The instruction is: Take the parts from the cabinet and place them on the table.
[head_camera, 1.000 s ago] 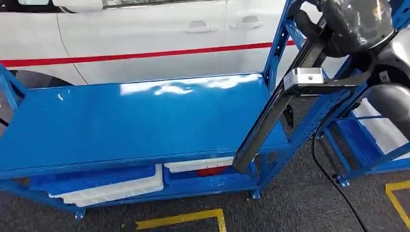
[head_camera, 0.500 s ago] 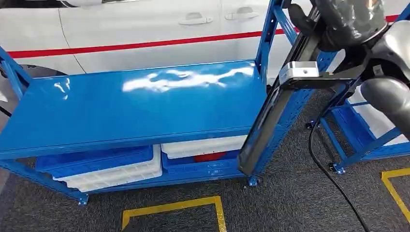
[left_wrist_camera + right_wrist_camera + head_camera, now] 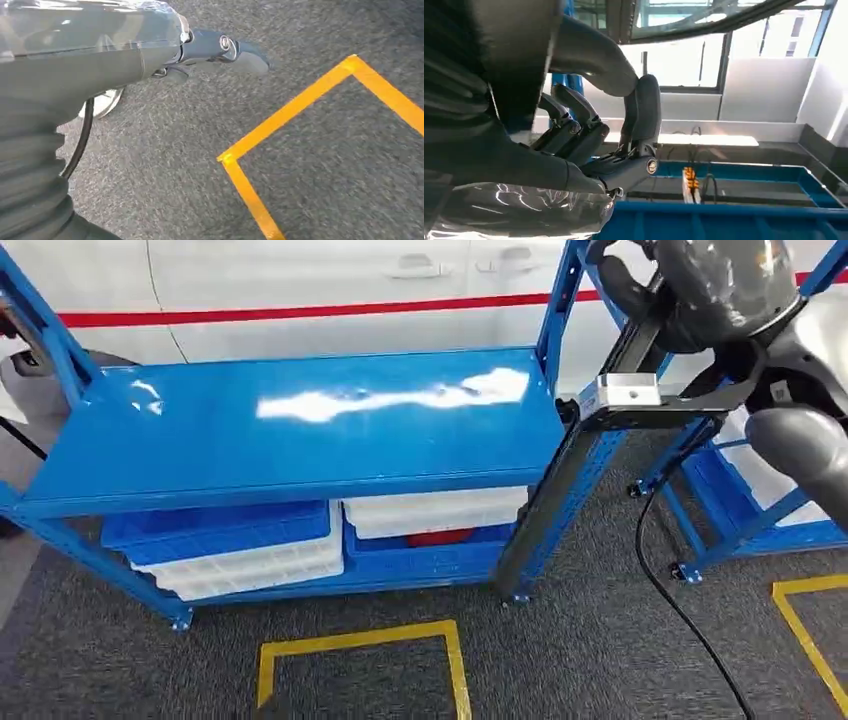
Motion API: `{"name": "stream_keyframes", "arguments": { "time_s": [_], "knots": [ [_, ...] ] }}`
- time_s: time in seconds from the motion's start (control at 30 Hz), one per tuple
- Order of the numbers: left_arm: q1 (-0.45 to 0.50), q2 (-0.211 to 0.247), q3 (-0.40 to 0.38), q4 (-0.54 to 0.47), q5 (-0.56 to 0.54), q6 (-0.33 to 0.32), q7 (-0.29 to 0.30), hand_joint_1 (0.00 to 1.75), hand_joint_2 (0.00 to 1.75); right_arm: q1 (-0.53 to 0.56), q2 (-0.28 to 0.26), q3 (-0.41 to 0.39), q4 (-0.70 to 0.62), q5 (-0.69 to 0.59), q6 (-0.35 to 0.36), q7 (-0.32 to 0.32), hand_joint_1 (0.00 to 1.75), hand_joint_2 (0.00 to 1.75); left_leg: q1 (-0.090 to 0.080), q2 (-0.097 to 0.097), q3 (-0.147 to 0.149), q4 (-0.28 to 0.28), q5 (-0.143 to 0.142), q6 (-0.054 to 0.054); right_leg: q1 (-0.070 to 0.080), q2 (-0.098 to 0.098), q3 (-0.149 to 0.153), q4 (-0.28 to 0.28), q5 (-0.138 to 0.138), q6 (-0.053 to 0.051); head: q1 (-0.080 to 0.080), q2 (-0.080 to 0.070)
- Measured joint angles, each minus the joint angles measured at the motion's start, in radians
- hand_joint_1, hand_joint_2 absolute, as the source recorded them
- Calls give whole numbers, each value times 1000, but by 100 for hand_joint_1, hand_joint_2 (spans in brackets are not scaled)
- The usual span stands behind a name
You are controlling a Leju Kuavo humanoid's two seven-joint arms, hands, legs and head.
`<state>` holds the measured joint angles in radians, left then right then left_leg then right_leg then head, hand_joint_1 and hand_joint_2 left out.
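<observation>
Since the camera has moved, the whole head view has shifted from a moment ago. The desk (image 3: pixel 300 440) now sits more to the right, and its left post shows. The long black part (image 3: pixel 560 490) is at the same spot in the picture. There is one such part. The right hand (image 3: pixel 715 290) grips it at its top end, up in the air, by the right end of the desk. The part's long side slants. Its high end points up to the right at the hand. Its low end points down to the left, in front of the desk's right front leg. One silver block (image 3: pixel 630 398) sits on a bracket on the right wrist. Under the desk top I count two blue trays (image 3: pixel 220 525) and several white trays (image 3: pixel 435 510). A second blue rack (image 3: pixel 740 510) stands to the right. One white car (image 3: pixel 300 280) with a red stripe is behind. One black cable (image 3: pixel 680 610) lies on the floor, with two yellow tape shapes (image 3: pixel 360 650).

In the left wrist view, the left hand (image 3: pixel 210 50) hangs over the grey floor (image 3: pixel 175 165), near a yellow tape corner (image 3: pixel 295 107). I cannot tell if it is open or closed.

In the right wrist view, the right hand (image 3: pixel 594 125) has its fingers (image 3: pixel 641 115) curled in. A blue bin (image 3: pixel 734 212) is below.
</observation>
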<state>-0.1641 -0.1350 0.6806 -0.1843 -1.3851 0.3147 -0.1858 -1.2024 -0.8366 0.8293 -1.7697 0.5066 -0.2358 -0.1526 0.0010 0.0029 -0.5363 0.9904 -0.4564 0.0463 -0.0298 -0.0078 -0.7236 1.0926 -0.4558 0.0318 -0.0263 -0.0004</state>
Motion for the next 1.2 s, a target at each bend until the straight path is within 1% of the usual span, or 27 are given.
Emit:
{"name": "stream_keyframes", "arguments": {
  "time_s": [0.07, 0.1, 0.13, 0.17, 0.23, 0.3, 0.4, 0.43, 0.47, 0.5, 0.57, 0.6, 0.63, 0.67, 0.73, 0.77, 0.8, 0.83, 0.9, 0.93, 0.97, 1.0, 1.07, 1.1, 1.13, 1.17, 1.2],
  "knots": [
    [1, 0, 0, 0, 0, 0, 0, 0, 175, 2, 0, 2, 2, 0, 0, 0, 175, 175, -4, 1, -31, 1, 24, 1, 0, 2, -32, 153, -103, 5, 0, 0],
    [2, 0, 0, 0, 0, 0, -1, 0, 175, 2, 0, 3, 3, 0, 0, 0, 175, 175, -6, 1, -50, 5, 37, 2, 0, 3, -42, 223, -114, 7, 0, 0],
    [3, -1, 0, 0, 0, 0, -2, 0, 175, 3, 0, 4, 3, 0, 0, 0, 175, 175, -7, 2, -68, 10, 47, 1, 0, 3, -35, 247, -93, 8, 0, 0],
    [3, -1, 0, 0, 0, 0, -2, 0, 175, 3, 0, 5, 4, -1, -1, 0, 175, 175, -7, 2, -86, 15, 56, 0, 0, 3, -9, 233, -58, 8, 0, 0],
    [4, -1, 0, 0, 0, 0, -3, 0, 175, 2, 0, 4, 5, -2, -2, 0, 175, 175, -7, 1, -119, 32, 70, -5, 0, 3, 97, 103, -5, 4, 0, 0],
    [3, -1, 0, 0, -1, 0, -3, 0, 175, 3, 0, 4, 5, -3, -3, 0, 175, 175, -12, -3, -142, 49, 82, -16, 8, 4, 204, -65, -72, -4, 0, 0],
    [7, -1, 0, 0, -1, -3, -3, 0, 175, 3, -2, 4, 6, -4, -6, -2, 175, 175, -8, -4, -145, 35, 114, -32, 15, 5, 184, -57, -48, -19, 0, 0],
    [9, 0, 0, 0, -1, -4, -3, 0, 175, 5, -1, 5, 7, -4, -6, -2, 175, 175, -14, -6, -150, 32, 121, -40, 4, 1, 175, -69, -33, -28, 0, 0],
    [11, 0, 0, 1, -1, -6, -2, 0, 175, 4, 0, 7, 7, -5, -7, -3, 175, 175, -7, -7, -162, 49, 83, -45, 4, -4, 166, -72, -18, -35, 0, 0],
    [12, 1, 0, 1, -1, -8, -2, 0, 175, 5, 2, 8, 8, -5, -7, -3, 175, 175, -3, -7, -179, 98, 15, -49, 3, -4, 151, -73, -3, -45, 0, 0],
    [12, 0, 0, 1, -1, -8, -2, 0, 175, 5, 2, 8, 9, -5, -7, -3, 175, 175, 4, -6, -215, 250, -97, -59, 3, -4, 117, -72, 23, -45, 0, 0],
    [12, 0, 0, 1, -1, -8, -3, 0, 175, 5, 2, 9, 9, -5, -7, -3, 175, 175, 6, -6, -225, 318, -121, -64, 4, -3, 101, -70, 36, -44, 0, 0],
    [13, 0, 0, 1, -1, -9, -4, 0, 175, 6, 2, 10, 9, -5, -8, -3, 175, 175, 9, -6, -222, 359, -114, -65, 3, -3, 85, -70, 48, -42, 0, 0],
    [13, 0, 0, 1, -2, -9, -5, 0, 175, 9, 1, 11, 10, -4, -9, -3, 175, 175, 11, -6, -198, 358, -77, -67, 3, -3, 67, -69, 62, -39, 0, 0],
    [12, 0, 0, 1, -3, -11, -6, 0, 175, 16, -3, 11, 10, -3, -14, -3, 175, 175, 12, -6, -96, 243, -12, -65, 1, -3, 39, -67, 86, -31, 0, 0],
    [10, 0, 0, 1, -4, -11, -6, 0, 175, 17, -7, 11, 10, -3, -17, -3, 175, 175, 12, -7, -19, 147, -19, -59, 1, -2, 32, -66, 97, -26, 0, 0],
    [8, 0, 0, 1, -4, -11, -6, 0, 175, 19, -11, 10, 9, -2, -21, -3, 175, 175, 7, -8, 53, 49, -67, -54, 4, -3, 24, -65, 104, -18, 0, 0],
    [6, 0, 0, 1, -5, -12, -5, 0, 175, 21, -18, 7, 7, -1, -26, -2, 175, 175, 4, -11, 65, 13, -80, -50, 1, -7, 26, -67, 115, -13, 0, 0],
    [8, 0, 0, 1, -5, -16, -5, 0, 175, 27, -21, 5, 4, 0, -40, 0, 175, 175, -4, -10, 47, 17, -61, -39, 1, -9, 28, -83, 142, 2, -1, 0],
    [9, 0, 0, 1, -5, -19, -5, 0, 175, 35, -23, 5, 3, 1, -42, 0, 175, 175, -1, -9, 36, 8, -45, -28, 1, -8, 26, -94, 158, 11, 0, 0],
    [8, -2, 0, 2, -5, -21, -5, 0, 175, 39, -27, 6, 3, 1, -43, 1, 175, 175, 7, -2, 31, 2, -31, -20, -4, -4, 15, -88, 137, 12, 0, 0],
    [8, -1, 0, 2, -4, -21, -6, 0, 175, 39, -30, 5, 2, 1, -43, 1, 175, 175, 5, 0, 11, -1, -18, -9, -2, -3, -4, -51, 74, 11, 0, 0],
    [9, 0, 0, 2, -3, -23, -10, 0, 175, 40, -32, 5, 2, 1, -43, 3, 175, 175, 2, 2, -18, -1, 8, -3, -2, -2, -40, 87, -45, 14, 0, 0],
    [10, 0, 0, 2, 0, -26, -12, 0, 175, 41, -32, 5, 2, 1, -43, 3, 175, 175, -2, 4, -32, 0, 19, -2, -1, -1, -55, 166, -74, 16, 0, 0],
    [11, 0, 0, 2, 0, -27, -13, 0, 175, 43, -32, 5, 2, 1, -43, 3, 175, 175, -4, 5, -47, 2, 30, -1, -1, 0, -63, 226, -63, 17, 0, 0],
    [12, 0, 0, 2, 0, -27, -13, 0, 175, 45, -32, 5, 2, 1, -43, 3, 175, 175, -6, 6, -62, 4, 41, -2, -1, 0, -54, 245, -27, 16, 0, 0],
    [13, 0, 0, 2, 0, -27, -13, 0, 175, 45, -32, 5, 2, 1, -43, 3, 175, 175, -7, 6, -77, 7, 50, -3, 0, 0, -22, 220, 13, 14, 0, 0]
  ]
}}
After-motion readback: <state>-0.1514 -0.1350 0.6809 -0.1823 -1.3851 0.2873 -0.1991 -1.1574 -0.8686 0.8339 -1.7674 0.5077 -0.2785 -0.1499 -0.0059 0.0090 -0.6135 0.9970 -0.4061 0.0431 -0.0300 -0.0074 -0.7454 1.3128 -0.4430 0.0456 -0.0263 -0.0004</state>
